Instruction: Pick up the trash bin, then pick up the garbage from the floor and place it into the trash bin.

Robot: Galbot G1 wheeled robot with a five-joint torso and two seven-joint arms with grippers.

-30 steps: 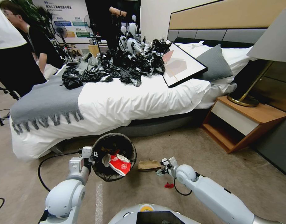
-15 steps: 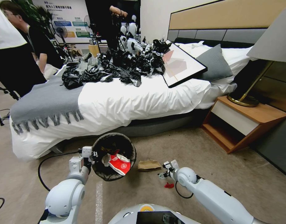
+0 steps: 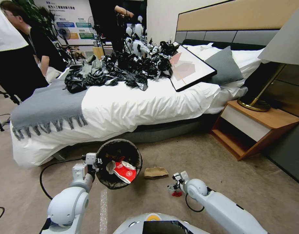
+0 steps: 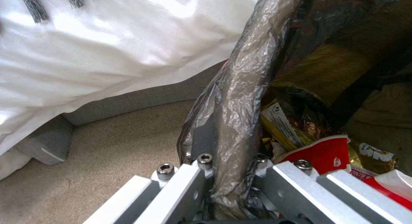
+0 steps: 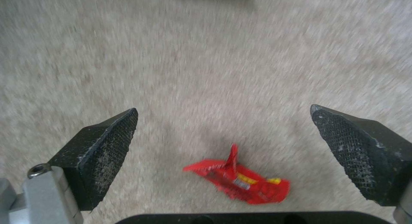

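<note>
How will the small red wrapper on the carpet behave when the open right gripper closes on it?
The red wrapper looks thin and crumpled, so it will probably flatten between the right gripper's fingers. It seems very light and may slide on the carpet if nudged. Its raised fold offers a likely grip.

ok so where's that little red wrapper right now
The red wrapper lies on the carpet between the open right gripper's fingers; in the head view it sits right of the trash bin.

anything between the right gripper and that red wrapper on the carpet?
Nothing visible. The right gripper hangs open over the red wrapper, bare carpet all round it. The brown paper bag lies off toward the trash bin, which the left gripper holds.
</note>
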